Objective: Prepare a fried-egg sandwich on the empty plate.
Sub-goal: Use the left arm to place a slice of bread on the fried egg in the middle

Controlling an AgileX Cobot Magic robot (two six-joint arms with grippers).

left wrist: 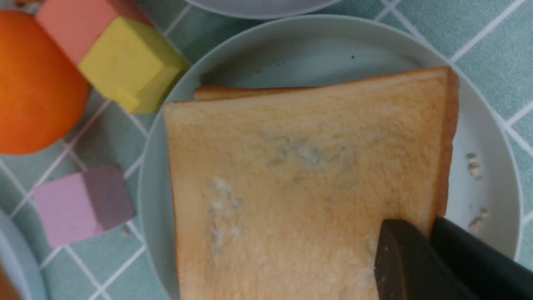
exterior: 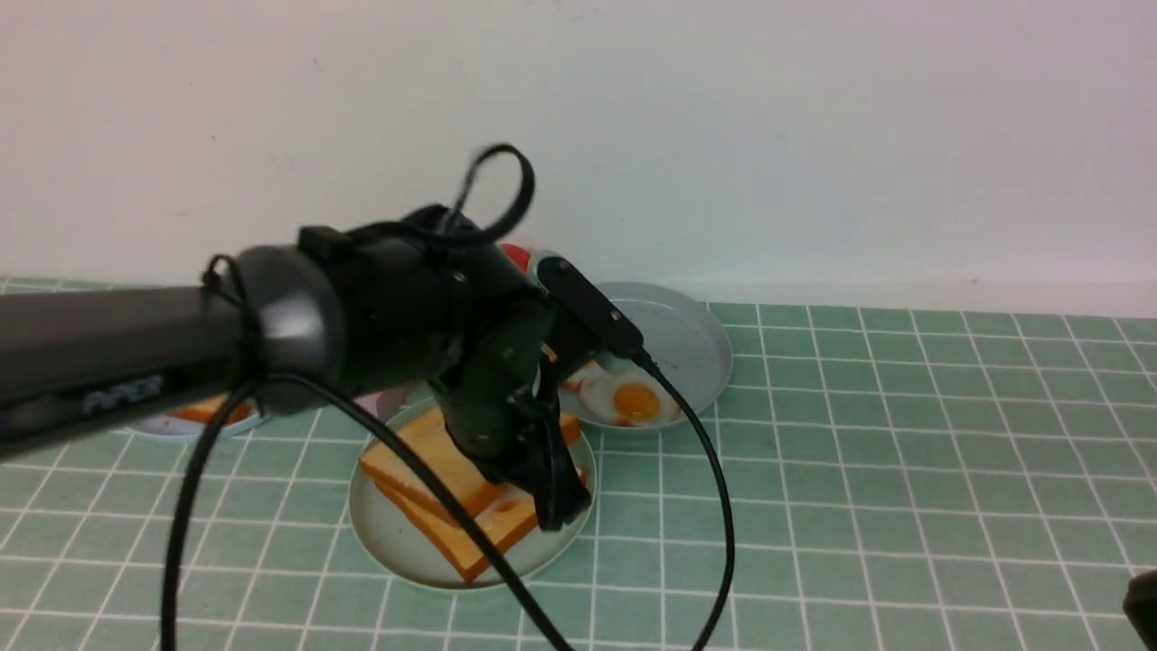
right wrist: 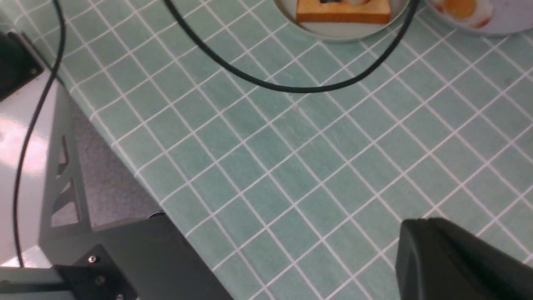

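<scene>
When the top toast slice is raised: lift straight up and keep it level. The left gripper is clamped on its crust edge near the middle of one side, so the far side will likely droop.
Lower toast slice: directly beneath, slightly skewed, on the mint plate; avoid dragging it.
Plate rim: low, just beside the gripper; clear it before moving sideways.
Fried egg: on the blue-grey plate just beyond the gripper.
Yellow block, pink block, orange: across the plate from the gripper, crowding the rim.
Open room: tiled cloth to the gripper's right, crossed by the hanging cable.
Right gripper: clenched, nothing seen in it, well apart.
</scene>
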